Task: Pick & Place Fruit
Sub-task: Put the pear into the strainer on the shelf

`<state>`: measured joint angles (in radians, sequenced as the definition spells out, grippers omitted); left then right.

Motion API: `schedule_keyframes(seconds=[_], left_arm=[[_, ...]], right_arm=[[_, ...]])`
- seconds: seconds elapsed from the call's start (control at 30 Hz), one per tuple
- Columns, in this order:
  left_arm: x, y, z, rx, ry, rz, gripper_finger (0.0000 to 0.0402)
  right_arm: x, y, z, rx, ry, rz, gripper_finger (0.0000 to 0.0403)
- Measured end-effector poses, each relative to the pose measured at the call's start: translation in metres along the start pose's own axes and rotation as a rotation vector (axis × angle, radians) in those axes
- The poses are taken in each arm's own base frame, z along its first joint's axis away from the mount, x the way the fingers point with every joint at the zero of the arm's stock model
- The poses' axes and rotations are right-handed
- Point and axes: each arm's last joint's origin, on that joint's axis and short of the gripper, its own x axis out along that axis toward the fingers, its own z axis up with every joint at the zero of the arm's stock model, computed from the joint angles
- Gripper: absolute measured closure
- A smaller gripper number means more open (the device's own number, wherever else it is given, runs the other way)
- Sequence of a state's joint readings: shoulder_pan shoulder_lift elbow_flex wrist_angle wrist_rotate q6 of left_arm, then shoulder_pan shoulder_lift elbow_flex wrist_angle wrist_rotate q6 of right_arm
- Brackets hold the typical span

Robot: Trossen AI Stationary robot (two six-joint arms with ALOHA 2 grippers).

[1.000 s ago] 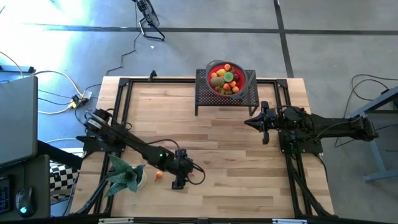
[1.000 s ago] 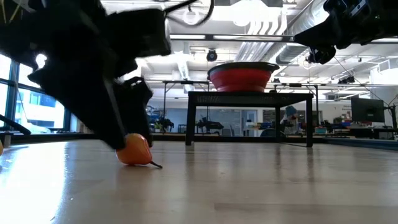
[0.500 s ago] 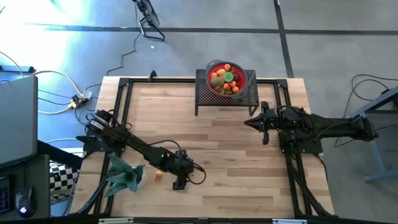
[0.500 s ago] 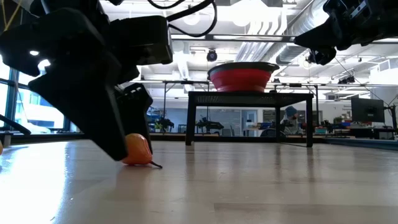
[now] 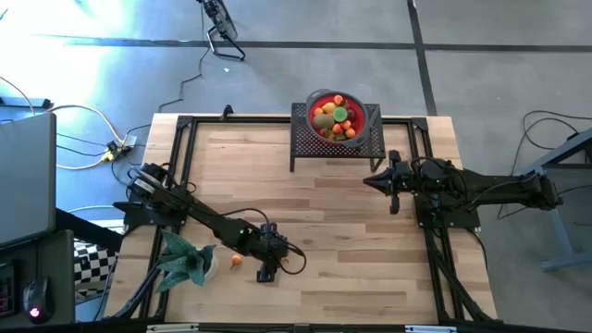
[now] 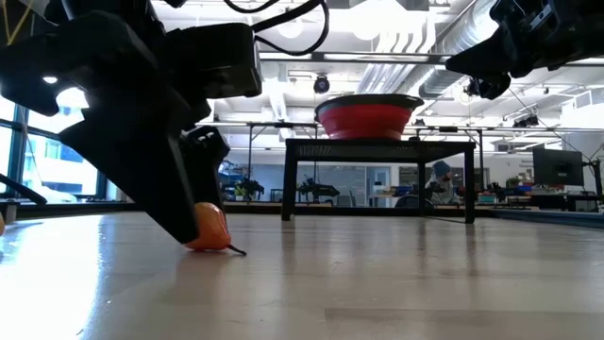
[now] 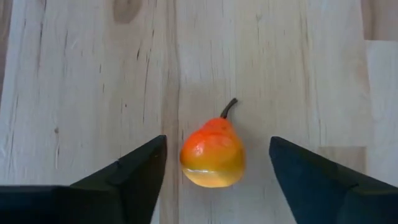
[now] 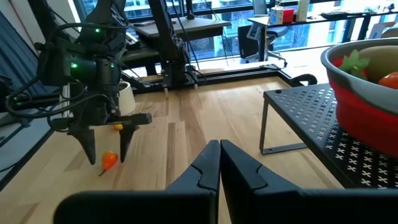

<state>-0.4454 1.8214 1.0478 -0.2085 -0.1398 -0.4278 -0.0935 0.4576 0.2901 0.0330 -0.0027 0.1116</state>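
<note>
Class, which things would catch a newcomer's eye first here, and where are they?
A small orange-red toy pear lies on the wooden table near its left front, between the open fingers of the left tool. At the table's back, a round red bowl full of fruit sits on a black perforated metal stand.

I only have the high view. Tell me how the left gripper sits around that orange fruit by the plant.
Observer: The left gripper is open, one finger on each side of the pear-shaped fruit, with gaps both sides.
Operator: Report whether it's lifted.
Observer: No. In the low view it rests on the table.
Operator: Give me the right gripper's state.
Observer: The right gripper is shut, empty, raised near the stand holding the red bowl.
</note>
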Motion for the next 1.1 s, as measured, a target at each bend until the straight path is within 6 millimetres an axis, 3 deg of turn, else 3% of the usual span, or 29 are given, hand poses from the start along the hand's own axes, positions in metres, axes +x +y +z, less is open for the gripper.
schedule_keyframes(seconds=[0.33,1.1], left_arm=[[0.0,0.0,0.0,0.0,0.0,0.001,0.0187],[0.0001,0.0001,0.0,-0.023,-0.001,0.003,0.0254]], right_arm=[[-0.0001,-0.0001,0.0,0.0,-0.001,-0.003,0.0398],[0.0,-0.0001,0.0,0.001,-0.001,-0.003,0.0398]])
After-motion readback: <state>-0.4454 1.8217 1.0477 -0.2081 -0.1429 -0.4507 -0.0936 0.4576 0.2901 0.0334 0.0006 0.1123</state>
